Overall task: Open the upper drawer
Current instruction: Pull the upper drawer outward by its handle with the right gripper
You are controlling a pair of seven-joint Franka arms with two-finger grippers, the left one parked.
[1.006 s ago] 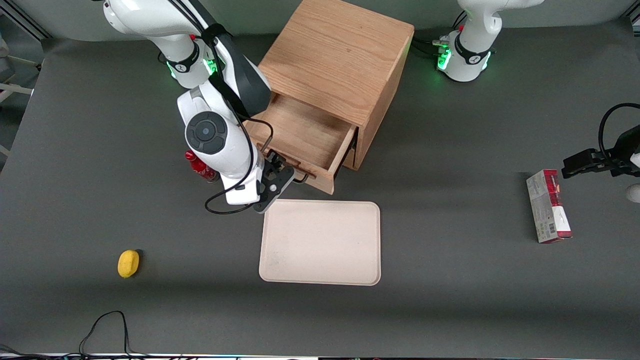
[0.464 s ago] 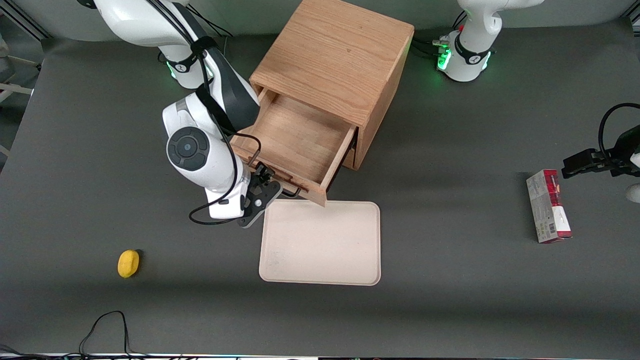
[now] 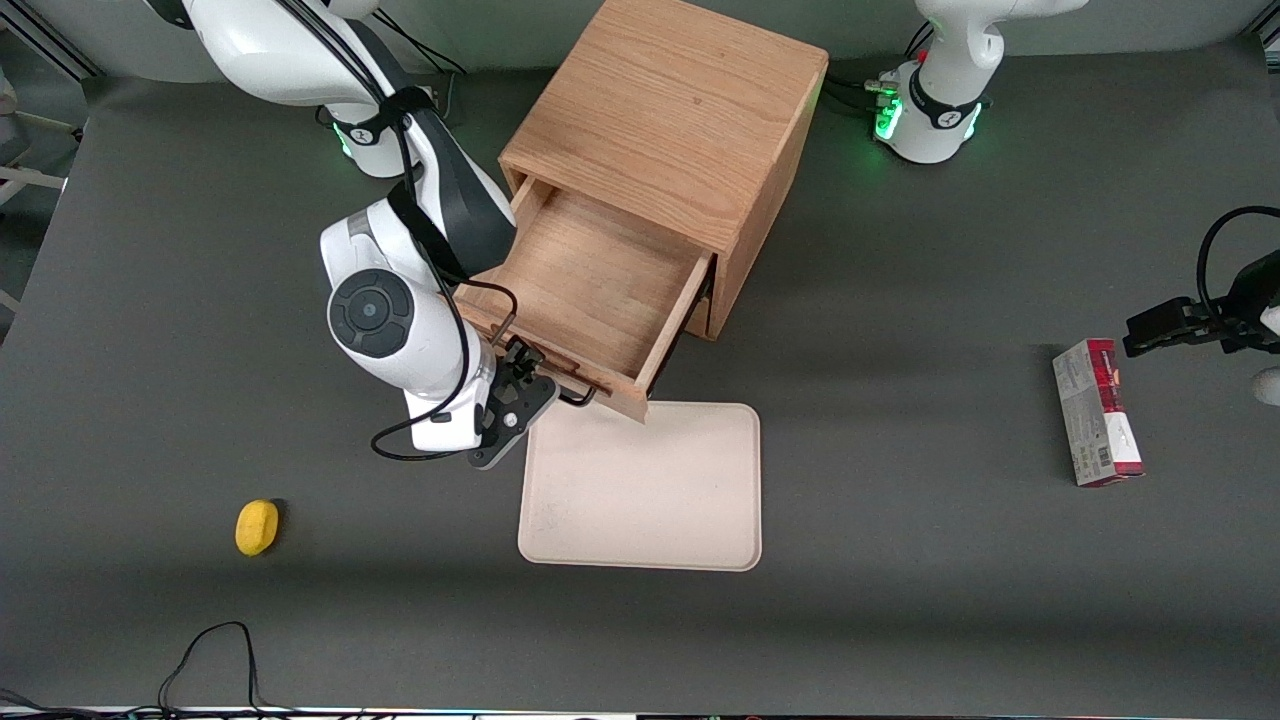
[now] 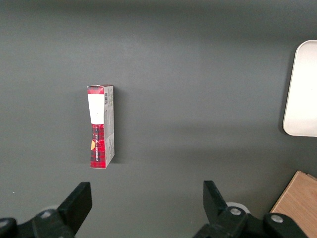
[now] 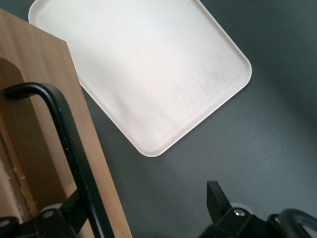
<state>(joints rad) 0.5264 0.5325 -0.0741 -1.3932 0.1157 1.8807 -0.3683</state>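
The oak cabinet (image 3: 670, 110) stands at the back of the table. Its upper drawer (image 3: 590, 270) is pulled well out, its bare wooden floor showing, and its front edge overhangs the tray. The lower drawer is hidden beneath it. My right gripper (image 3: 528, 388) sits in front of the drawer at its black wire handle (image 3: 578, 396). In the right wrist view the gripper (image 5: 146, 198) is open, its fingers wide apart. The handle (image 5: 64, 134) runs along the drawer front (image 5: 39, 74) right beside one finger (image 5: 74, 213). The other finger hangs over bare table.
A cream tray (image 3: 640, 485) lies just nearer the front camera than the drawer and also shows in the right wrist view (image 5: 148, 64). A yellow object (image 3: 257, 526) lies toward the working arm's end. A red and grey box (image 3: 1096, 412) lies toward the parked arm's end.
The upper drawer has slid farther out toward the front camera, its front now over the tray's edge. My right gripper has moved with the handle the same way.
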